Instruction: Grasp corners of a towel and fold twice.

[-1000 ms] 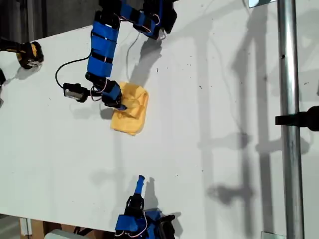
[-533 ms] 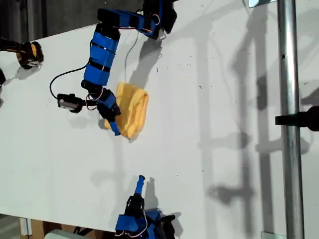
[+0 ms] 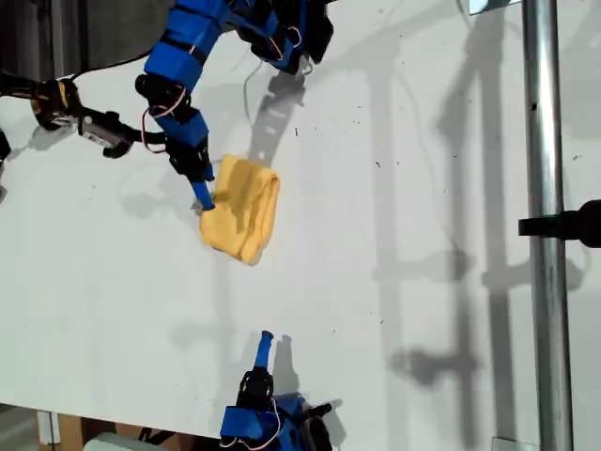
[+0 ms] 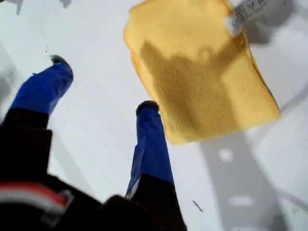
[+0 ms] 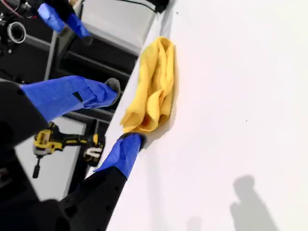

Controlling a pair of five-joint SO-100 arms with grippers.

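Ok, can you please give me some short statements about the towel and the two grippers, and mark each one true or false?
1. The towel lies folded in a small bundle on the white table. True.
2. My first gripper is shut on the towel. False: its jaws are open with nothing between them, beside the towel's edge.
3. A white tag shows on the towel. True.
4. My second gripper touches the towel. False: it is near the exterior view's bottom edge, well apart from the towel.
5. The metal pole is at the exterior view's left. False: it is at that view's right.
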